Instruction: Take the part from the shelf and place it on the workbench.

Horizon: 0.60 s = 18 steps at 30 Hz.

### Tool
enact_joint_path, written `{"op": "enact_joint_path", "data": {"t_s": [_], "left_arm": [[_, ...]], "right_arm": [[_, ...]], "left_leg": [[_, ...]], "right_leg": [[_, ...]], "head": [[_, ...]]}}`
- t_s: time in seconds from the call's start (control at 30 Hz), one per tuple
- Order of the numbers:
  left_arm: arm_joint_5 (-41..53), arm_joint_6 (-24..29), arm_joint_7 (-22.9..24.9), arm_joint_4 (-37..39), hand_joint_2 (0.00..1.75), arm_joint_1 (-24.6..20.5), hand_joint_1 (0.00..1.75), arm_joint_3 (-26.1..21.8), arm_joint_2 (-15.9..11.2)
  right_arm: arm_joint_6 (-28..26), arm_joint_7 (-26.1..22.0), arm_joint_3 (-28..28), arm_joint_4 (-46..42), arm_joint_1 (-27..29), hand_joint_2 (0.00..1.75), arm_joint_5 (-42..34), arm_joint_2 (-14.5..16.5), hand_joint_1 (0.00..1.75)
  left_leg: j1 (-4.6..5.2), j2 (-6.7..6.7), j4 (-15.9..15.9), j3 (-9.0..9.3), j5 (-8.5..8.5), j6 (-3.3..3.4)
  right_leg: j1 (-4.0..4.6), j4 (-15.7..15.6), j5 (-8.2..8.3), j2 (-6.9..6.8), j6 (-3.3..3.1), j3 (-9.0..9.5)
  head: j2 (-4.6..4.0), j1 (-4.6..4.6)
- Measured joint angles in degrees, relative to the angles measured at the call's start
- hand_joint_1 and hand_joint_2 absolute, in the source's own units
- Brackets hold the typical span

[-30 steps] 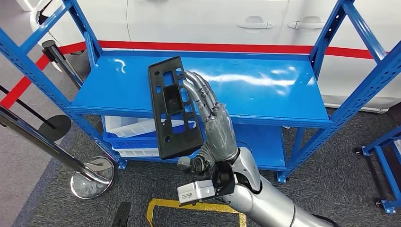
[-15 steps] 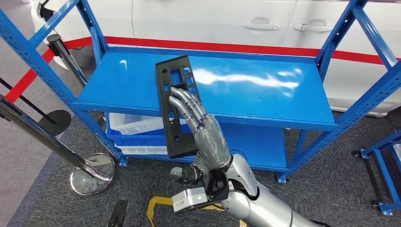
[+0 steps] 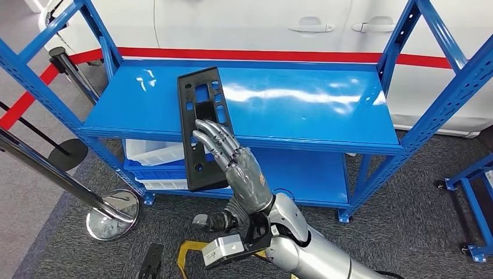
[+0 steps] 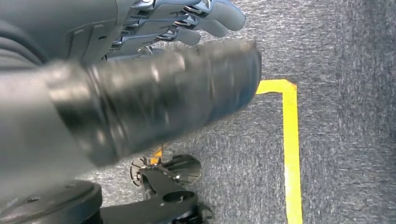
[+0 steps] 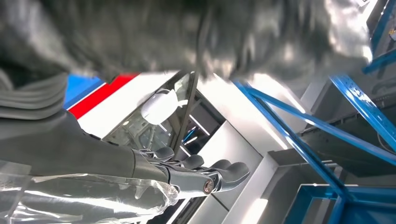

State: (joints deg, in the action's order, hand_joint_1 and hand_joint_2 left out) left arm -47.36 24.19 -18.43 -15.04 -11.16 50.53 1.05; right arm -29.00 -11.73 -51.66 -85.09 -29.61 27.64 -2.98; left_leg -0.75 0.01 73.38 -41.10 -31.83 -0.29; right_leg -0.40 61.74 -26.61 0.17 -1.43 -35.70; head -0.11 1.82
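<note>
1. One black part point(image 3: 201, 125), a long flat panel with cut-out holes, is at my right hand point(image 3: 241, 174), standing nearly upright in front of the blue shelf point(image 3: 302, 116).
2. My right fingers point(image 3: 212, 136) lie stretched across the near face of the part, and the thumb point(image 3: 212, 221) sticks out to the left below its lower edge; I do not take this as a hold on the part.
3. My left hand point(image 4: 154, 84) hangs over grey carpet point(image 4: 336, 70) with a yellow floor line point(image 4: 290, 149); its fingers point(image 4: 205, 18) lie loosely together, and I cannot tell whether they are closed or apart.
4. White bins point(image 3: 157, 154) sit on the lower level of the shelf, behind the lower end of the part.
5. Beyond the shelf stands a white car point(image 3: 250, 23) behind a red barrier belt, and a chrome stanchion base point(image 3: 113, 215) rests on the floor to the near left.
</note>
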Motion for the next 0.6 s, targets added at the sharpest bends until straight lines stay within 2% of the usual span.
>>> {"op": "enact_joint_path", "data": {"t_s": [0.03, 0.1, 0.13, 0.17, 0.23, 0.3, 0.33, 0.4, 0.43, 0.47, 0.5, 0.57, 0.6], "left_arm": [[0.0, 0.1, -0.2, 0.0, 1.75, -0.1, 0.0, 0.0, 0.0], [0.0, 0.1, -0.5, 0.0, 1.75, -0.4, 0.0, 0.0, -0.2], [0.1, 0.1, -0.6, 0.0, 1.75, -0.5, 0.0, 0.0, -0.2], [0.1, 0.1, -0.6, 0.0, 1.75, -0.6, 0.0, 0.0, -0.3], [0.1, 0.1, -0.7, 0.0, 1.75, -0.7, 0.0, 0.0, -0.3], [0.1, 0.1, -0.8, 0.0, 1.75, -0.7, 0.0, 0.0, -0.3], [0.2, 0.0, -0.8, 0.0, 1.75, -0.7, 0.0, 0.0, -0.3], [0.4, 0.1, -1.0, 0.0, 1.75, -0.9, 0.0, 0.0, -0.3], [0.6, 0.1, -1.1, 0.0, 1.75, -0.8, 0.0, 0.0, -0.3], [0.7, 0.3, -1.2, 0.0, 1.75, -0.8, 0.0, 0.1, -0.3], [0.9, 0.4, -1.4, 0.0, 1.75, -0.7, 0.0, 0.1, -0.3], [1.3, 0.8, -2.0, 0.0, 1.75, -0.7, 0.0, 0.1, -0.3], [1.4, 1.1, -2.3, 0.0, 1.75, -0.7, 0.0, 0.2, -0.3]], "right_arm": [[0.0, -0.1, 0.0, 0.2, -0.1, 0.0, -0.1, 0.1, 0.0], [0.0, -0.2, 0.0, 0.4, -0.3, 0.0, -0.1, 0.4, 0.0], [0.0, -0.3, 0.0, 0.5, -0.4, 0.0, -0.1, 0.5, 0.0], [0.0, -0.3, 0.0, 0.6, -0.4, 0.0, 0.0, 0.6, 0.0], [0.0, -0.3, -0.1, 0.9, -0.5, 0.0, 0.1, 0.7, 0.0], [-0.1, -0.3, -0.3, 1.3, -0.6, 0.0, 0.8, 0.7, 0.0], [-0.3, -0.2, -0.5, 1.4, -0.6, 0.0, 1.4, 0.7, 0.0], [-0.8, 0.1, -0.9, 1.8, -0.6, 0.0, 2.8, 0.7, 0.0], [-1.0, 0.3, -1.2, 2.1, -0.4, 0.0, 3.5, 0.7, 0.0], [-1.2, 0.4, -1.5, 2.4, -0.2, 0.0, 4.2, 0.7, 0.0], [-1.4, 0.4, -1.7, 2.7, -0.1, 0.0, 4.7, 0.7, 0.0], [-2.1, 0.5, -2.2, 3.2, 0.1, 0.0, 5.7, 0.7, 0.0], [-2.5, 0.5, -2.4, 3.4, 0.1, 0.0, 6.2, 0.7, 0.0]], "left_leg": [[0.31, -0.03, -3.4, 1.67, 1.91, 0.68], [1.06, -0.02, -10.5, 5.16, 4.48, 2.28], [1.43, -0.02, -12.7, 6.18, 4.99, 2.86], [1.69, 0.0, -13.5, 6.51, 4.95, 3.19], [1.81, 0.01, -14.5, 6.85, 5.53, 3.26], [1.34, 0.19, -16.1, 7.53, 6.33, 3.12], [1.09, 0.29, -16.7, 7.78, 6.7, 3.06], [1.02, 0.34, -16.8, 7.67, 6.87, 3.13], [1.0, 0.33, -16.6, 7.51, 6.85, 3.12], [0.95, 0.31, -16.4, 7.35, 6.79, 3.05], [0.87, 0.29, -16.1, 7.19, 6.67, 2.9], [0.66, 0.23, -15.0, 6.79, 6.16, 2.38], [0.71, 0.21, -14.3, 6.43, 5.82, 2.02]], "right_leg": [[0.16, 0.0, 0.02, 0.03, -0.04, 0.04], [0.25, -0.2, 0.13, 0.03, -0.03, 0.1], [0.15, -0.3, 0.24, -0.04, 0.08, 0.07], [0.01, -0.4, 0.37, -0.13, 0.27, 0.04], [0.05, -0.7, 0.61, -0.27, 0.8, 0.1], [0.34, 0.1, -0.21, -0.25, 1.27, -0.26], [0.46, 2.0, -1.54, -0.24, 1.45, -1.13], [0.21, 8.2, -4.86, -0.2, 1.76, -3.94], [0.04, 11.1, -5.87, -0.22, 1.95, -5.22], [-0.14, 12.4, -5.84, -0.23, 2.13, -5.75], [-0.34, 11.6, -4.78, -0.23, 2.33, -5.32], [-0.69, 5.5, -1.64, -0.27, 2.63, -2.21], [-0.76, 2.7, -0.65, -0.22, 2.5, -0.79]], "head": [[0.0, 0.0], [0.0, -0.09], [0.0, -0.06], [0.0, -0.03], [0.0, 0.14], [0.0, 0.0], [0.0, -0.08], [0.0, -0.17], [0.0, -0.17], [0.0, -0.17], [0.0, -0.16], [0.0, -0.17], [0.0, -0.17]]}}
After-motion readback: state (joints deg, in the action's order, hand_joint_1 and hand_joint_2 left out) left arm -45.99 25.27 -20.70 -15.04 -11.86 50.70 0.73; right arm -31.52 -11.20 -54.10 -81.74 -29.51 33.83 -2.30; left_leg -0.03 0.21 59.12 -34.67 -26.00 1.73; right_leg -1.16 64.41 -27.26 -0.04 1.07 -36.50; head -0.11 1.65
